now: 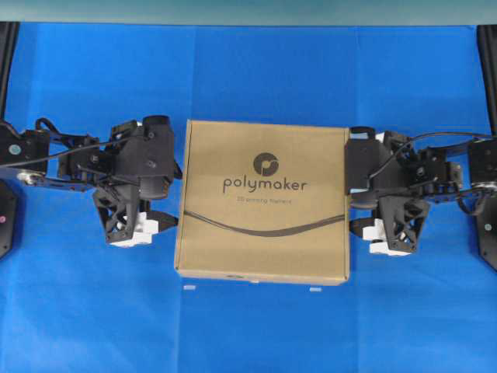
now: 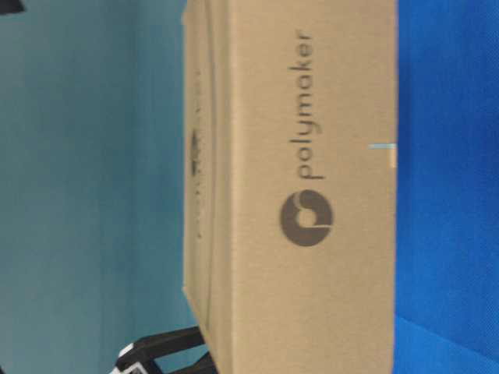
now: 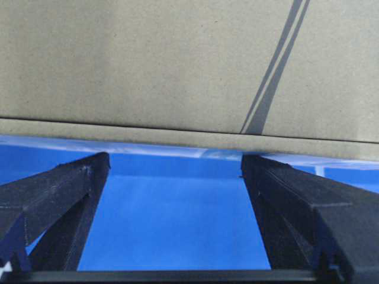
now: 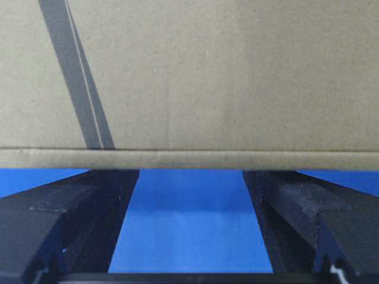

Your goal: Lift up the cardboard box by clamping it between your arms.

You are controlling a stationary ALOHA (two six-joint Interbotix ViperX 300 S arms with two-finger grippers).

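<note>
The tan cardboard box [image 1: 264, 198] with "polymaker" lettering is held up off the blue cloth in the middle of the overhead view. My left gripper [image 1: 177, 194] stands open at the box's left side, and my right gripper [image 1: 349, 198] stands open at its right side. In the left wrist view the box's side [image 3: 177, 65] fills the top, and the left gripper [image 3: 174, 161] has its fingertips just short of the lower edge. In the right wrist view the right gripper [image 4: 190, 173] has its tips right at the lower edge of the box [image 4: 195, 77]. Nothing sits between either pair of fingers. The table-level view shows the box [image 2: 312, 187] close up.
Blue cloth [image 1: 248, 334] covers the table. Two small white marks [image 1: 189, 288] lie just in front of the box. Black frame posts [image 1: 8, 47] stand at the back corners. A black arm part [image 2: 164, 351] shows beside the box in the table-level view.
</note>
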